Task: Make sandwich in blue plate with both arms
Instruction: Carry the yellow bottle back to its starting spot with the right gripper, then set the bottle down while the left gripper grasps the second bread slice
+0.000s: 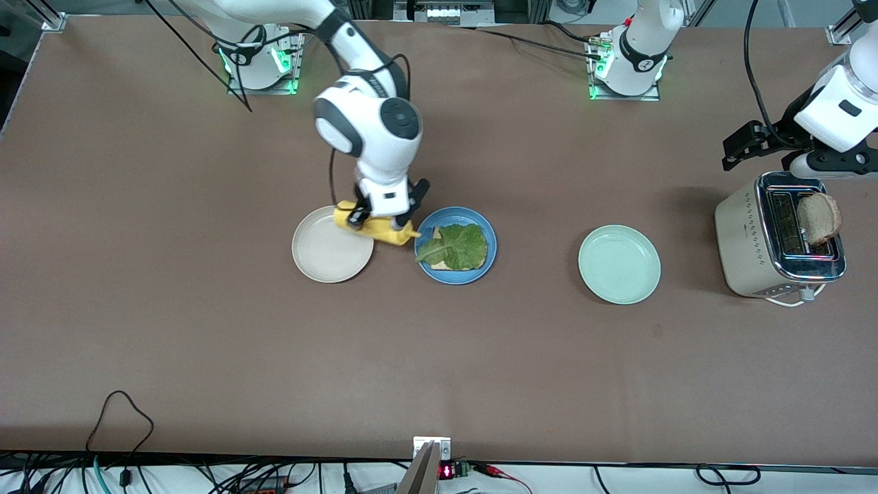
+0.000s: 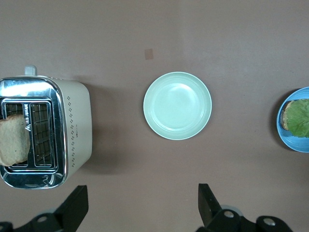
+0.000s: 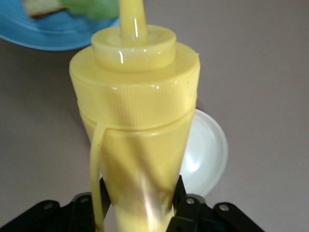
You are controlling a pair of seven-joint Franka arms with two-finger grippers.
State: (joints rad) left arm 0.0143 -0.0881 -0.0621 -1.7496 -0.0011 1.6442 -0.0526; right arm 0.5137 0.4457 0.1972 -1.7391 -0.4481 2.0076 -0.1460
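Observation:
The blue plate holds one bread slice with a ruffled lettuce leaf on it. My right gripper is shut on a yellow squeeze bottle, held tilted over the gap between the cream plate and the blue plate, nozzle toward the lettuce. In the right wrist view the bottle fills the frame, with the blue plate past its nozzle. The second bread slice stands in the toaster. My left gripper is open and empty, up beside the toaster.
A cream-white plate lies beside the blue plate toward the right arm's end. A mint-green plate lies between the blue plate and the toaster. The left wrist view shows the toaster, the mint plate and the blue plate's edge.

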